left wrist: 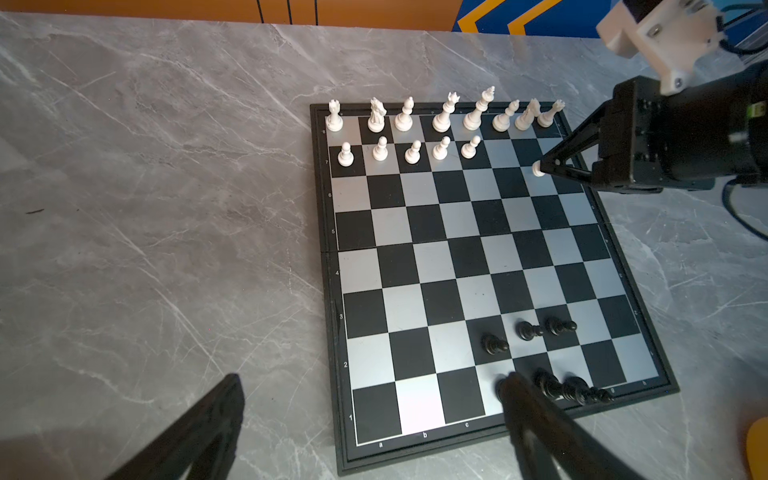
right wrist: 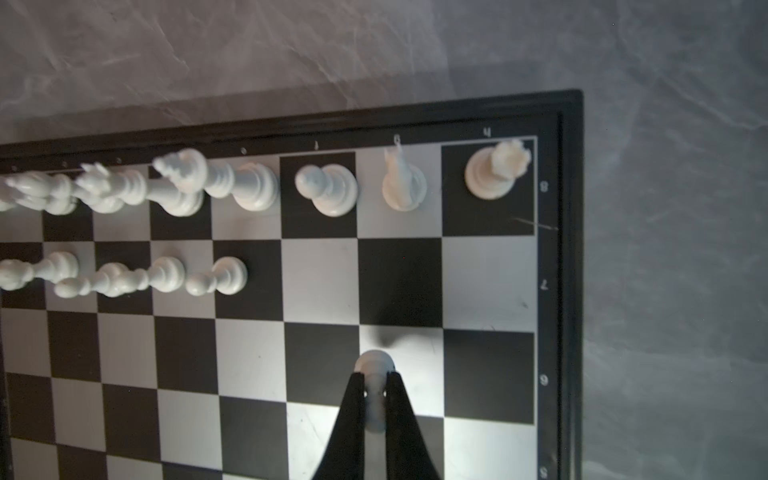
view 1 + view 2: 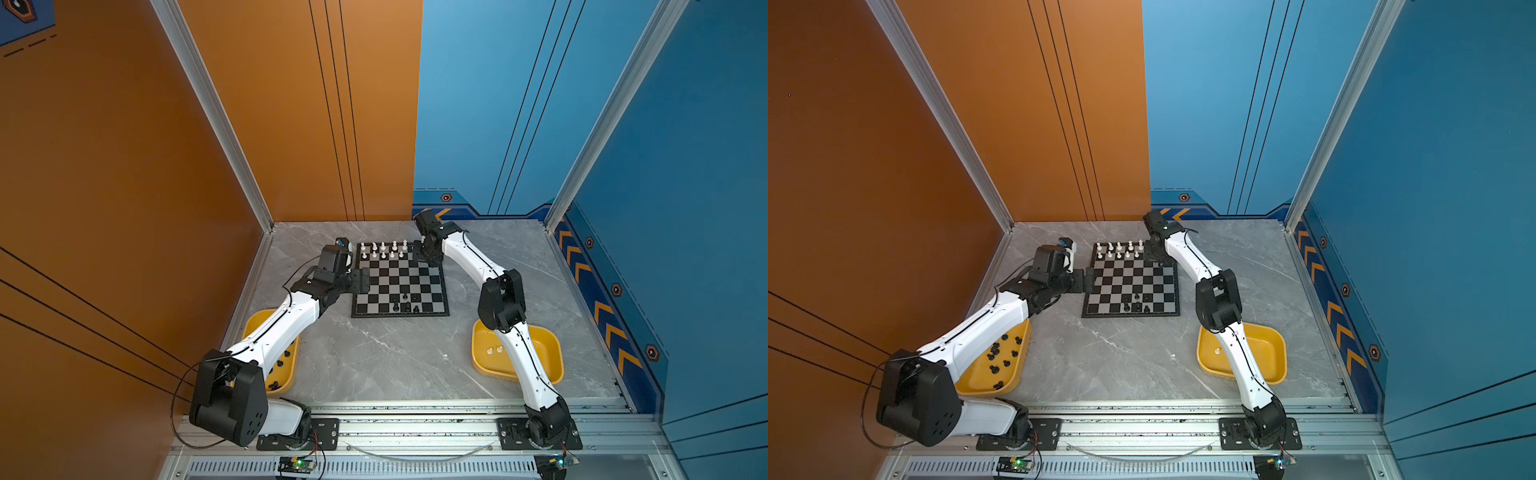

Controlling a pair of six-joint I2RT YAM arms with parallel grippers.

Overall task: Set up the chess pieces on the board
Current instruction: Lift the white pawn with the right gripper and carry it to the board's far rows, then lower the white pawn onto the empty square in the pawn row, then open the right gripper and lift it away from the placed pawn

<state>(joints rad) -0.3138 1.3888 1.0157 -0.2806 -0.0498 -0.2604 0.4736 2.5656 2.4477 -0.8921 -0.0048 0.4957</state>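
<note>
While the right gripper (image 2: pixel 375 380) pinches a white pawn (image 2: pixel 373 360), the left gripper (image 1: pixel 370 380) hangs open.
We fear a skewed grip: released, the pawn may topple on the board (image 2: pixel 486 282).

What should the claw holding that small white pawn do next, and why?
Probably carry the small white plastic pawn to the silver square beside the row of five white pawns and lower it; the shut right gripper holds it above the black-and-silver checkered board.
</note>
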